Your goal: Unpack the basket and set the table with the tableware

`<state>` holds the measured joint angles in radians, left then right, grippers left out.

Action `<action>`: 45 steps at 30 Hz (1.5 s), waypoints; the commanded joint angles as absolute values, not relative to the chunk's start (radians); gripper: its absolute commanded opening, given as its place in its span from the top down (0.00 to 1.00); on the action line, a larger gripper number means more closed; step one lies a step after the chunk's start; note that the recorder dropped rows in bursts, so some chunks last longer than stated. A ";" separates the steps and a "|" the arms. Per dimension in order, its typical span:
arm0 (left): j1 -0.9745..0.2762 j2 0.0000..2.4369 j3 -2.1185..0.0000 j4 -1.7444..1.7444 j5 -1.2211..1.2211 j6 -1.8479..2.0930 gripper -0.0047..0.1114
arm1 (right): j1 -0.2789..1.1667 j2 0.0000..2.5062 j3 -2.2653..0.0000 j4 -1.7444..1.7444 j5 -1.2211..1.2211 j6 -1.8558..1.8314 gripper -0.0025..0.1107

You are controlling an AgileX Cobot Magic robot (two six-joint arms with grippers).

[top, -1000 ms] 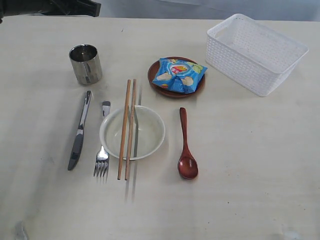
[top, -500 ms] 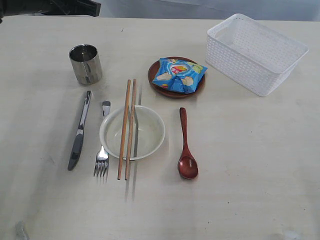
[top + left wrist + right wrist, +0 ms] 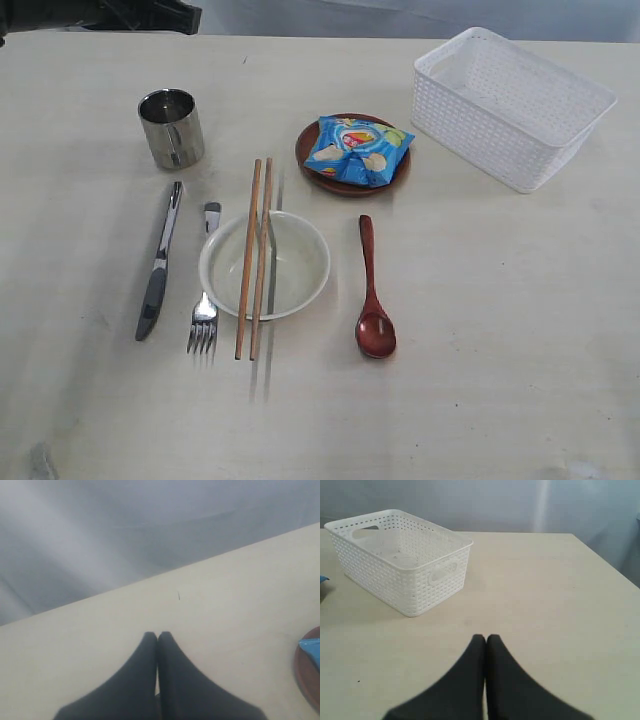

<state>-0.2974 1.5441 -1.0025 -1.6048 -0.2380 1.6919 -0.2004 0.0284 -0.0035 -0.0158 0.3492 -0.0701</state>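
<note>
Matches the earlier frames, with nothing shifted. Shows white lattice plastic basket (image 3: 512, 105) empty at upper right on pale wood-grain table (image 3: 500, 350). Finds blue snack packet (image 3: 358, 150) on round brown plate (image 3: 340, 187), two wooden chopsticks (image 3: 248, 260) across cream bowl (image 3: 300, 265), steel cup (image 3: 175, 140) apart. Leaves left gripper (image 3: 157, 637) and right gripper (image 3: 485, 639) both pressed closed, holding nothing.

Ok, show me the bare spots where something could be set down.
Widest bare table lies right of the spoon, below the basket in the exterior view. Another strip lies left of the knife. Crowded: knife, fork, bowl and chopsticks sit close together.
</note>
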 commanded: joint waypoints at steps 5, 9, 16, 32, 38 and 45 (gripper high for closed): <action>-0.301 1.540 -0.997 -1.604 -0.239 1.697 0.96 | -0.207 0.024 0.000 -0.022 0.348 -0.075 0.97; -0.301 1.540 -0.997 -1.604 -0.239 1.697 0.96 | -0.207 0.024 0.000 -0.022 0.348 -0.075 0.97; -0.301 1.523 -0.997 -1.604 -0.239 1.697 0.96 | -0.207 0.024 0.000 -0.022 0.348 -0.075 0.97; -0.301 1.131 -0.997 -1.604 -0.247 1.713 0.96 | -0.207 0.024 0.000 -0.022 0.348 -0.075 0.97; -0.301 0.940 -0.981 -1.639 -0.315 1.713 0.96 | -0.207 0.024 0.000 -0.022 0.348 -0.075 0.97; -0.191 0.664 -0.827 -1.636 -0.301 1.742 0.96 | -0.207 0.024 0.000 -0.022 0.348 -0.075 0.97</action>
<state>-0.2539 0.7641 -0.8849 -1.6205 -0.3034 1.7509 -0.2010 0.0284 -0.0035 -0.0158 0.3492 -0.0701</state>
